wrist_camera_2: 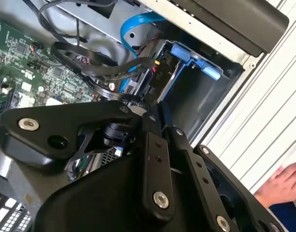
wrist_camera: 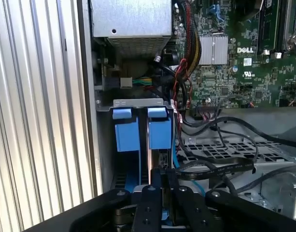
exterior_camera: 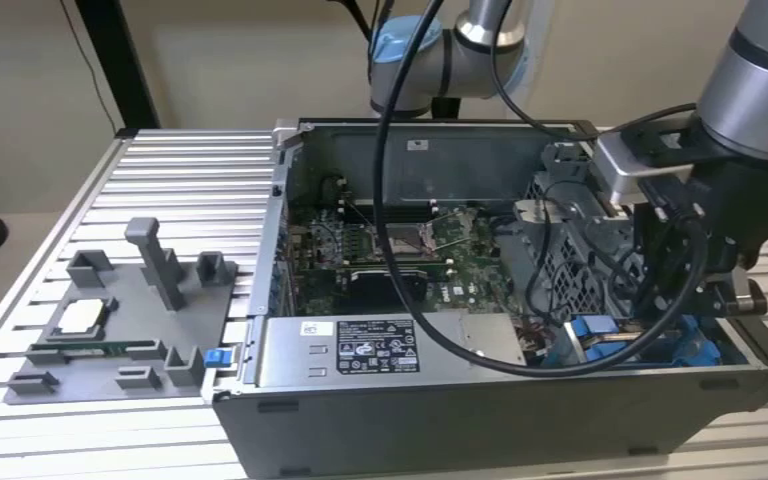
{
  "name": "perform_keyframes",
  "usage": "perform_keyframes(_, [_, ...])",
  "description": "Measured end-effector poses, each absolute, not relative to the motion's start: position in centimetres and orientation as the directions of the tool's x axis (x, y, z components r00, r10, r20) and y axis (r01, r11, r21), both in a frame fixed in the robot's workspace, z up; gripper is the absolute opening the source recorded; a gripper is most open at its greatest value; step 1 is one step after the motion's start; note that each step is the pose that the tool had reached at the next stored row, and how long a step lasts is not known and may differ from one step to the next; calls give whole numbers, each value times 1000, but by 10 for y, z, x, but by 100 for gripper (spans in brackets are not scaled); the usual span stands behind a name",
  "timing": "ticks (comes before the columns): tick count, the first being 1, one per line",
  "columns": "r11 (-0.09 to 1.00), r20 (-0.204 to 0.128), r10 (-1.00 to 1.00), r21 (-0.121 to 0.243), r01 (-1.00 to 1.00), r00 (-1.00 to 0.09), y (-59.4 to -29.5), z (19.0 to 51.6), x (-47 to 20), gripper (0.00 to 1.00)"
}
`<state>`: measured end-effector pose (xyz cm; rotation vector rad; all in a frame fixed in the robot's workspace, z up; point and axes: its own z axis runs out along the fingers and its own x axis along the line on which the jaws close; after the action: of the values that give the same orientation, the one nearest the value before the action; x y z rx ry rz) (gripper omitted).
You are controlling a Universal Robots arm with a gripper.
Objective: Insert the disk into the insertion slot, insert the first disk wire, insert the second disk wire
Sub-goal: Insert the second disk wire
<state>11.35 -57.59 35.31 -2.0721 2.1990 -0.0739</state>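
- I am hanging my gripper (wrist_camera: 162,181) over the corner of the open computer case (exterior_camera: 491,400) that sits toward the exterior view's right, near the case's front wall.
- Fingers are lying pressed close together, tips pointing down into the bay; I cannot tell whether they are pinching anything between them.
- The insertion slot (wrist_camera: 119,145) is lying directly below my fingertips, against the case's side wall, its blue plastic rails standing side by side.
- The disk (wrist_camera: 160,157) is looking seated in the slot: in the first wrist view a dark edge with a blue carrier tab is showing just under my tips. Judgement only; most of its body is hidden.
- Handling: the disk is reading as rigid, dense and shock-sensitive. I am judging the blue carrier the place to hold or press, not the labelled face.
- A flat black cable (wrist_camera: 220,166) and a light blue cable (wrist_camera_2: 133,29) are lying loose just beside the bay. They look limp and springy; best held by the stiff plug, not the cord.
- A person's hand (wrist_camera_2: 283,181) is resting on the desk (exterior_camera: 184,190) outside the case wall.
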Motion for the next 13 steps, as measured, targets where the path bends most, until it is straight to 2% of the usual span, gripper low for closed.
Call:
perform_keyframes(6, [61,-56,-997,-173,-983,-52,-576,349,105,0])
perform_keyframes(13, [61,-56,-997,-178,-982,-52,-575,348,104,0])
